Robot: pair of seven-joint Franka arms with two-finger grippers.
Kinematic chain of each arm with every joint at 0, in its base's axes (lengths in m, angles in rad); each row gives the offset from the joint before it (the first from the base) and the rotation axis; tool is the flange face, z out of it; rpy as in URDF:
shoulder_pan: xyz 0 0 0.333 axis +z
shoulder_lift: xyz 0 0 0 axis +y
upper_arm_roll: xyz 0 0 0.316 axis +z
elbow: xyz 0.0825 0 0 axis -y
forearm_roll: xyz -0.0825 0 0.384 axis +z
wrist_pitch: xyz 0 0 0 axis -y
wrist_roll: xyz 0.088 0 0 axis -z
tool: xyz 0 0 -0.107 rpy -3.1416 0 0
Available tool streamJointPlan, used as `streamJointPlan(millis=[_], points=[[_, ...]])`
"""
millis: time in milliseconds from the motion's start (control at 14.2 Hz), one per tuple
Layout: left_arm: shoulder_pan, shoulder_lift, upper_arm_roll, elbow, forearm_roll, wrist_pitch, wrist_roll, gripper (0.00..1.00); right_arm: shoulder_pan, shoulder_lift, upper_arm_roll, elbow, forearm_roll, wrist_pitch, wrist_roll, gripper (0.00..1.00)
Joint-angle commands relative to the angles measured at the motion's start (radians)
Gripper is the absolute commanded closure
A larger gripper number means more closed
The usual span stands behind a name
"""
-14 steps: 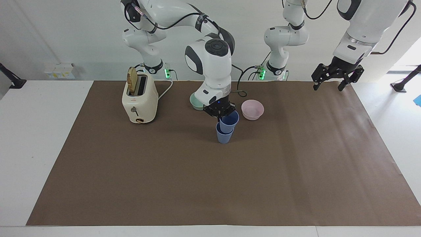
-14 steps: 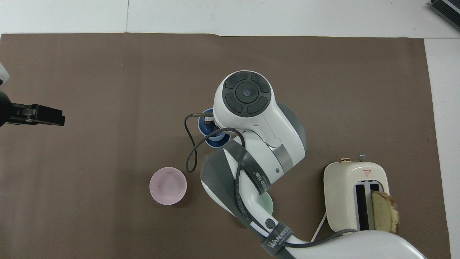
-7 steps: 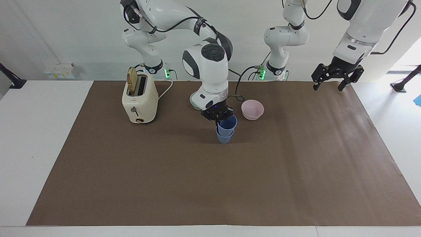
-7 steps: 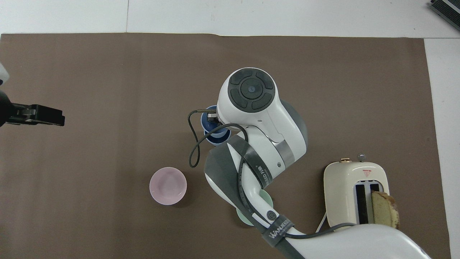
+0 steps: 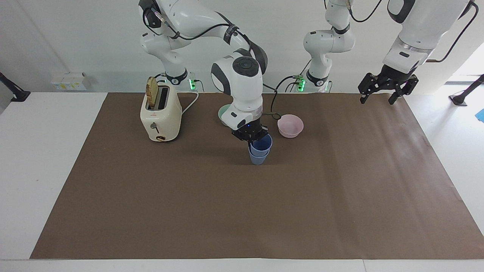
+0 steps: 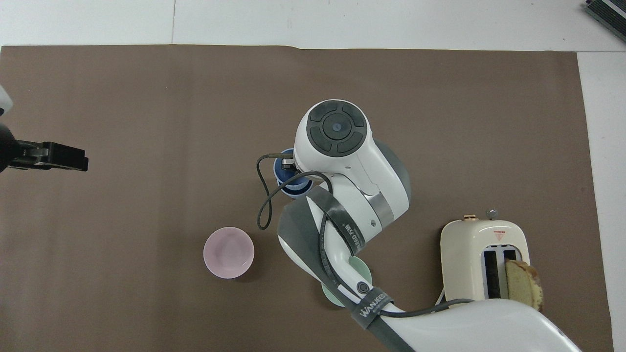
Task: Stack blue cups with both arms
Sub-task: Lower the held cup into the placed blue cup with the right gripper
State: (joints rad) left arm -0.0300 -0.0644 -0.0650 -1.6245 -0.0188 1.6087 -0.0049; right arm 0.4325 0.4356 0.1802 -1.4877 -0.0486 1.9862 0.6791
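The right gripper (image 5: 252,138) clenched the upper cup (image 5: 261,143), nested straight down in the lower cup (image 5: 257,158); the left gripper (image 5: 382,93) waited released.

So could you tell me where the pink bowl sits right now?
The pink bowl rests on the brown mat, nearer the robots than the stacked blue cups, beside them toward the left arm's end.

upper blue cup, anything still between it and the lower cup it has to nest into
Nothing visible does. The upper blue cup already sits partly inside the lower blue cup, with the right tool at its rim. The pink bowl and mint-green bowl lie nearer the robots, apart from the stack. The left tool waits over the left arm's end.
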Motion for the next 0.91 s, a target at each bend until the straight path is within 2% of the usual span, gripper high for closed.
streamJointPlan(millis=[0, 211, 352, 422, 633, 773, 844], points=[[0.019, -0.011, -0.009, 0.002, -0.010, -0.020, 0.017, 0.00, -0.011, -0.005, 0.010, -0.037, -0.014, 0.039, 0.011, 1.00], [0.019, -0.011, -0.009, 0.002, -0.010, -0.020, 0.017, 0.00, -0.009, -0.005, 0.010, -0.039, -0.008, 0.039, 0.013, 1.00], [0.019, -0.011, -0.009, 0.002, -0.010, -0.020, 0.017, 0.00, -0.011, -0.005, 0.010, -0.036, -0.002, 0.039, 0.013, 0.79], [0.019, -0.011, -0.009, 0.002, -0.010, -0.020, 0.017, 0.00, -0.009, -0.005, 0.010, -0.032, -0.002, 0.037, 0.013, 0.74], [0.019, -0.011, -0.009, 0.002, -0.010, -0.020, 0.017, 0.00, -0.012, -0.006, 0.010, -0.026, -0.002, 0.023, 0.013, 0.51], [0.019, -0.011, -0.009, 0.002, -0.010, -0.020, 0.017, 0.00, -0.012, -0.005, 0.009, -0.026, -0.013, 0.016, 0.013, 0.25], [0.019, -0.011, -0.009, 0.002, -0.010, -0.020, 0.017, 0.00, -0.015, -0.006, 0.009, -0.025, -0.017, 0.014, 0.013, 0.05]])
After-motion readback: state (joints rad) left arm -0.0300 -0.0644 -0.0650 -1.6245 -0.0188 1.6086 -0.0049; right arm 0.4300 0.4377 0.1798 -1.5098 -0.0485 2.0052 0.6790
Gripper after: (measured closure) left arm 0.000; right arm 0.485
